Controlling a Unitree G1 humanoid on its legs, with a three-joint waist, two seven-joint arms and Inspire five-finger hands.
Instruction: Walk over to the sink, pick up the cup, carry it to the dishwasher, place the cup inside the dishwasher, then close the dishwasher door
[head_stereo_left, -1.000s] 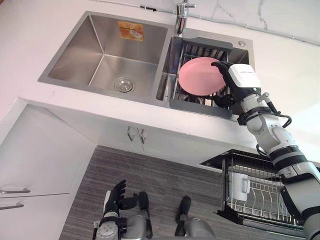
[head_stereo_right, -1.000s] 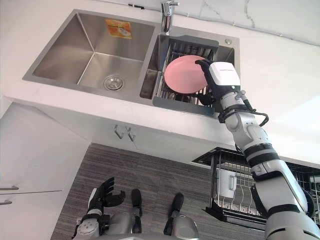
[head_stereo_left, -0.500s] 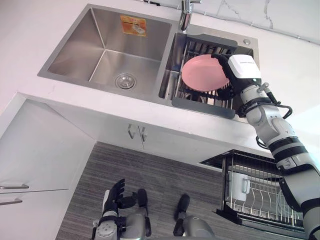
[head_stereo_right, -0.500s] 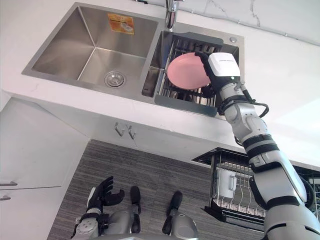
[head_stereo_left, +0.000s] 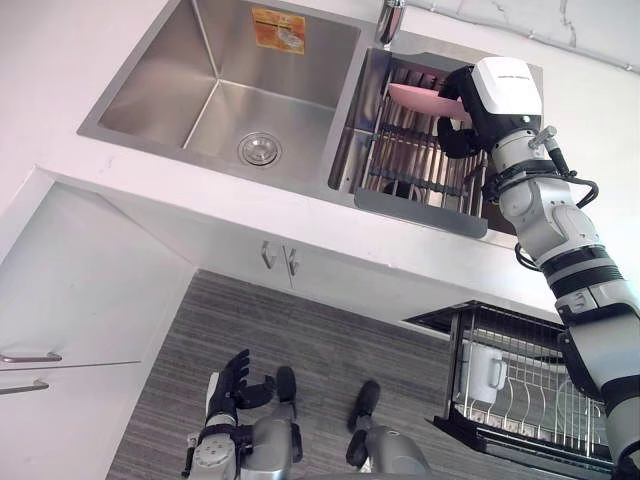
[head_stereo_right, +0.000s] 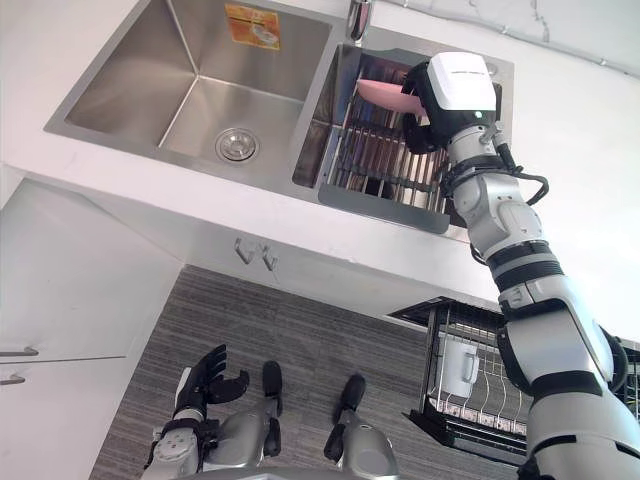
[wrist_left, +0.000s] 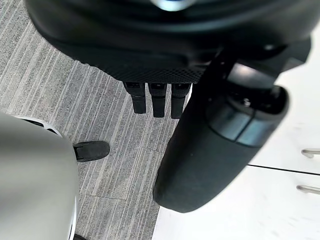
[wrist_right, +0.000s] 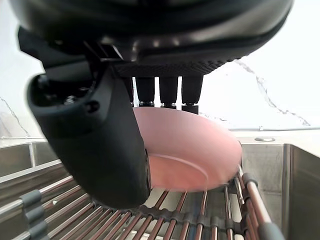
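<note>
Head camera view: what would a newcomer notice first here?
The pink plate, pinched in the right hand over the wire rack in the sink's right basin. Next, a white cup sitting in the pulled-out dishwasher rack at lower right, and the left hand hanging open low over the floor.

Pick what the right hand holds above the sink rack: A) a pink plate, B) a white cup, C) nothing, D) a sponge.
A: the right hand pinches a pink plate between thumb and fingers above the rack.
</note>
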